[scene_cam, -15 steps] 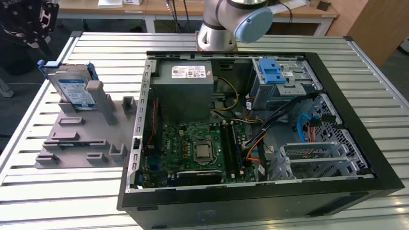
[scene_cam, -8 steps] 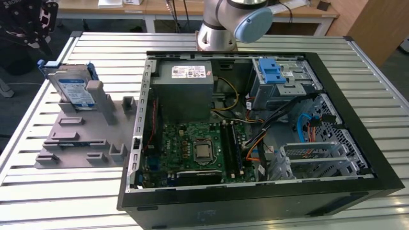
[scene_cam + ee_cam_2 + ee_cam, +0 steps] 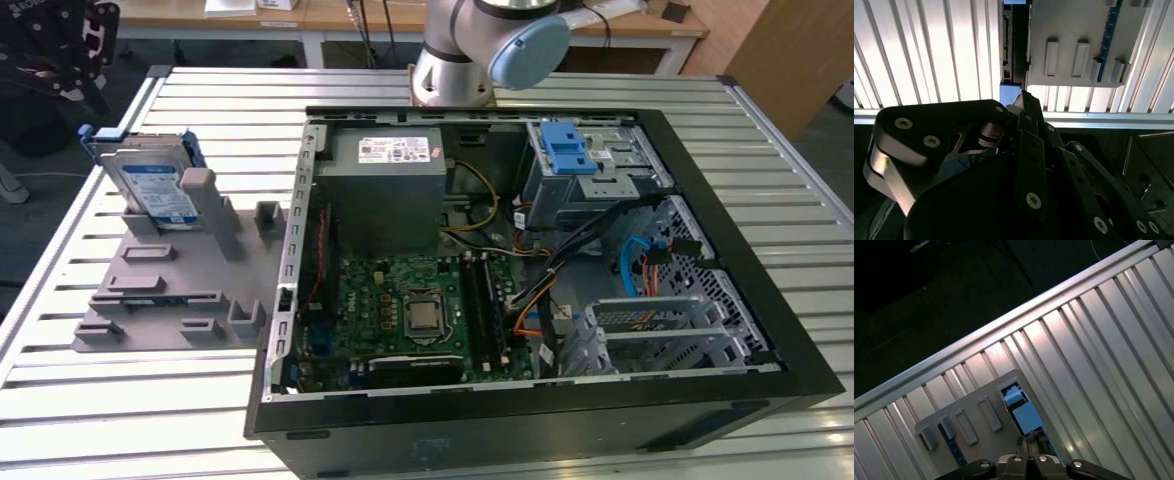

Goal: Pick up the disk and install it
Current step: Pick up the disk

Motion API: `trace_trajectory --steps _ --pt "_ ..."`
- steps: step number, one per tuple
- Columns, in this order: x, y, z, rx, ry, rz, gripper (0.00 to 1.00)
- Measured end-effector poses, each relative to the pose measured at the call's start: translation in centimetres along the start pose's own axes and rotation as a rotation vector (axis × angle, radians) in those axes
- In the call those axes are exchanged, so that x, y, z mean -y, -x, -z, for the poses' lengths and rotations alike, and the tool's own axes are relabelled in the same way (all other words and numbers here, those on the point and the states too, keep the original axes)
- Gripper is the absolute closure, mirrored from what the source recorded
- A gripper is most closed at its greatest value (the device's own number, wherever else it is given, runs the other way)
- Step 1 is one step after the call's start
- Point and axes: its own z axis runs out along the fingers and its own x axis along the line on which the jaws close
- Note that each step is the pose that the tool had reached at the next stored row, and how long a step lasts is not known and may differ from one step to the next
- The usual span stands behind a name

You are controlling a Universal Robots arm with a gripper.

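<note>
The disk [image 3: 147, 185] stands on edge in a grey fixture [image 3: 160, 290] at the exterior view's left, silver with a blue-and-white label and a blue carrier around it. In the first wrist view I look down on the disk's [image 3: 1019, 407] top edge, poking out of the fixture [image 3: 971, 412]. My gripper [image 3: 1029, 442] hangs well above it, shut, with nothing between the fingers. The second wrist view shows the same: the gripper [image 3: 1025, 97] pinched to a point, with the disk [image 3: 1015, 50] edge-on beyond it beside the fixture [image 3: 1074, 45].
An open computer case [image 3: 727, 240] lies on the slatted metal table [image 3: 227, 90]. Inside are a grey power supply box [image 3: 387, 190], a green board [image 3: 407, 310], cables and a drive cage with a blue latch [image 3: 571, 150]. The arm's base [image 3: 454, 60] stands behind the case.
</note>
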Motion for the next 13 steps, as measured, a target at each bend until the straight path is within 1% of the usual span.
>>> trace_trajectory --steps 13 --pt "0.00 0.00 -0.02 -0.0034 0.0013 0.112 0.89"
